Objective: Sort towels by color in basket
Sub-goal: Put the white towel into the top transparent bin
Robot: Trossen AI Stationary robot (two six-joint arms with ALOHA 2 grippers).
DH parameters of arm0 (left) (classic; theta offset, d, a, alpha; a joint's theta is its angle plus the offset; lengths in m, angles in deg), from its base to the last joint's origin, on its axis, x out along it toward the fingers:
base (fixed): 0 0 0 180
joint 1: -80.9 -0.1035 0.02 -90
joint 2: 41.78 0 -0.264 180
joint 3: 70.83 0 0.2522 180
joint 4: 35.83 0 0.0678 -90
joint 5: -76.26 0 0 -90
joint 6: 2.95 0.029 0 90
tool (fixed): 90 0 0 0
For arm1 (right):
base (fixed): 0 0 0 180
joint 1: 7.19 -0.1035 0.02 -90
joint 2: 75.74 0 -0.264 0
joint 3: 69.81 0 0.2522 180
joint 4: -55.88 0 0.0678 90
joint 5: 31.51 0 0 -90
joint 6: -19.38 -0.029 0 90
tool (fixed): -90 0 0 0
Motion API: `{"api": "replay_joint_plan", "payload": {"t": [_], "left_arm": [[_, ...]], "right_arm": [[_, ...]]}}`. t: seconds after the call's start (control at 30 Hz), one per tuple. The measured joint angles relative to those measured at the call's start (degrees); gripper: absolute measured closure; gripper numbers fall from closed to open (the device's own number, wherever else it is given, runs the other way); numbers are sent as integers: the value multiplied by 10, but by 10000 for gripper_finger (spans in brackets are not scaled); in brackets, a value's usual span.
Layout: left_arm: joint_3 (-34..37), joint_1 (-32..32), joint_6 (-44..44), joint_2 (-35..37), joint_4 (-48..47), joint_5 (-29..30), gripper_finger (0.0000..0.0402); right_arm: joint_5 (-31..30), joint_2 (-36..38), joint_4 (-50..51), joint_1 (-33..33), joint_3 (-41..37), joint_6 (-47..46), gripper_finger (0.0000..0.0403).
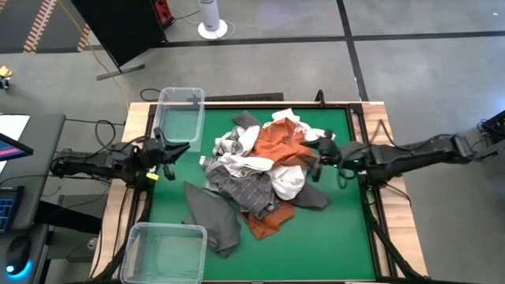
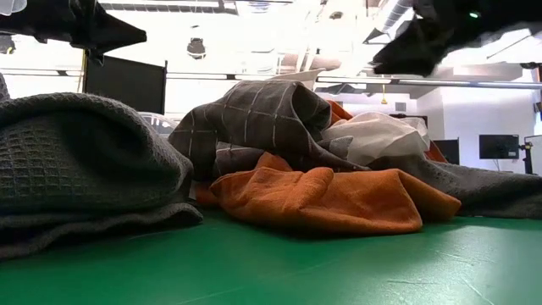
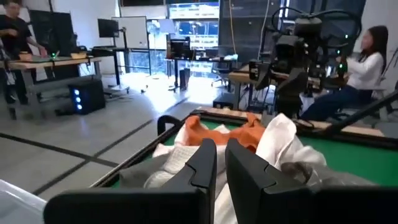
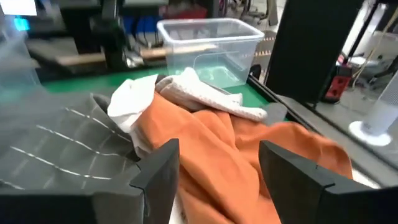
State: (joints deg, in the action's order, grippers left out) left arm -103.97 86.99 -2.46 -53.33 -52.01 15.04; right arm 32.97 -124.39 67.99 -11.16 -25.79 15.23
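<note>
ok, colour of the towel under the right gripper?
Rust-orange towel, plain; clearest in the right wrist view.

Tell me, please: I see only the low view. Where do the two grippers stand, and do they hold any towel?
Observer: The left gripper is shut and holds nothing, near the table's left edge, beside the pile.
Operator: And the right one?
Observer: The right gripper is open at the pile's right side, above the orange towel, with nothing held.
Operator: Are there containers?
Observer: Yes, on the left side: a far clear bin and a near clear bin.
</note>
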Motion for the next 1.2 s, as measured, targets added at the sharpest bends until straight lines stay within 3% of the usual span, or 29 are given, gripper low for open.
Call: {"api": "replay_joint_plan", "payload": {"t": [0.2, 0.33, 0.47, 0.73, 0.9, 1.07, 1.2], "left_arm": [[-3, 0, -31, -20, -17, 16, 371], [-43, 0, -24, -63, -59, 45, 356], [-93, 0, -17, -120, -86, 48, 313], [-171, 0, 2, -221, -155, 46, 207], [-175, 0, 3, -258, -163, 46, 171], [-175, 0, 9, -276, -163, 46, 166], [-175, 0, 18, -279, -162, 48, 166]], "right_arm": [[6, -149, 8, -1, 102, 59, 154], [46, -226, 34, -1, 175, 77, 147], [76, -287, 83, -5, 240, 79, 137], [75, -353, 134, -42, 316, 108, 131], [-11, -395, 158, -68, 321, 168, 131], [-120, -436, 146, -82, 321, 224, 134], [-151, -455, 138, -82, 321, 238, 167]]}}
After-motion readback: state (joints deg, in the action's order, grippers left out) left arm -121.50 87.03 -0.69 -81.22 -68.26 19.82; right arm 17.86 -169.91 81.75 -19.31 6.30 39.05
